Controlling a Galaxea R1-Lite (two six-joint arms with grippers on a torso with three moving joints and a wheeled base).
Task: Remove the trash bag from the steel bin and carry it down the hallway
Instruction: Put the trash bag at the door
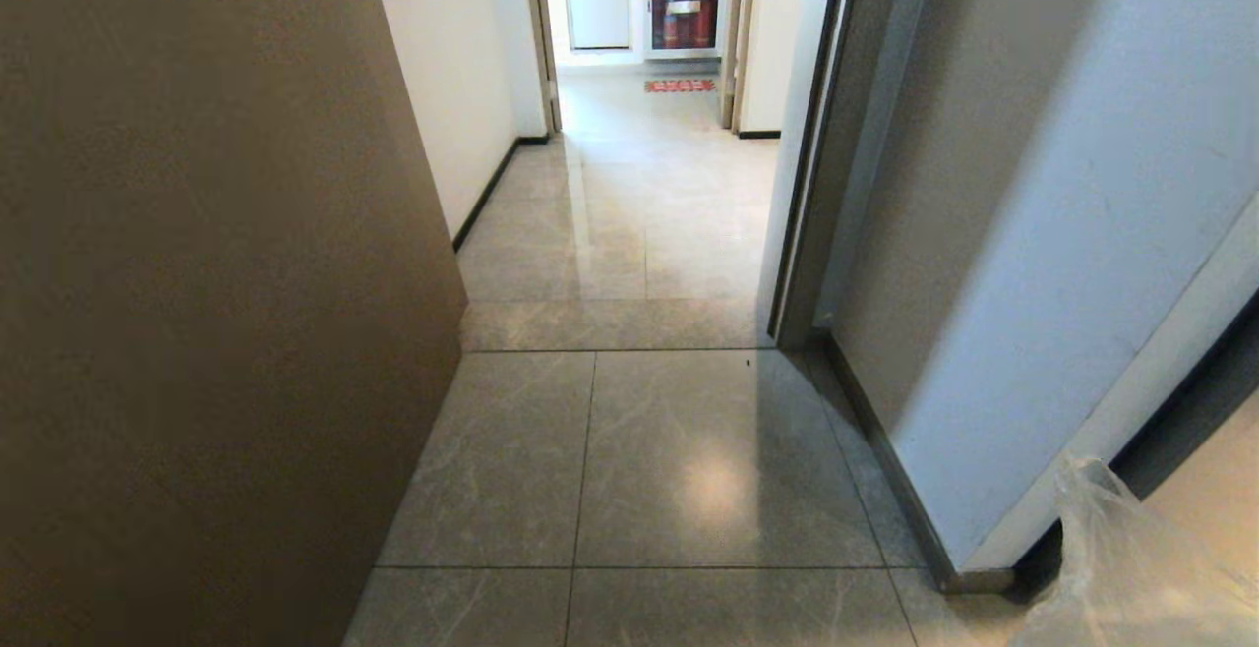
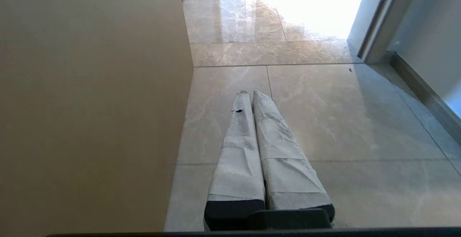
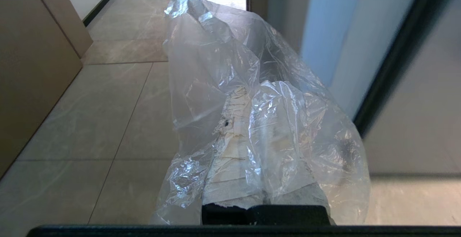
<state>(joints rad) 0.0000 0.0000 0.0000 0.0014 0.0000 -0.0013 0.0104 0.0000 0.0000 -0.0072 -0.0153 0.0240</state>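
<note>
The right gripper [image 3: 248, 96] is closed on the trash bag [image 3: 273, 121], and the clear plastic lies draped over its taped fingers [image 3: 230, 150] so that they show only dimly through it. The bag is thin and crinkly, full of folds and bright glints, and it looks almost flat, with no clear scraps visible inside. In the head view only 1 corner of it shows, at the lower right edge, close to the white wall [image 1: 1062, 264] and its dark baseboard [image 1: 885, 460].

The left gripper [image 2: 249, 94] holds nothing; its 2 wrapped fingers [image 2: 277, 139] are pressed together and point forward above the floor.

Under both lies the hallway [image 1: 679, 460] with glossy grey marble-look tiles. A brown panel [image 1: 197, 283] stands close on the left side. Further on, the passage narrows between white walls and a door frame [image 1: 807, 185]. At the far end are a red mat [image 1: 680, 86] on the floor and a white cabinet with red things inside [image 1: 686, 0].
</note>
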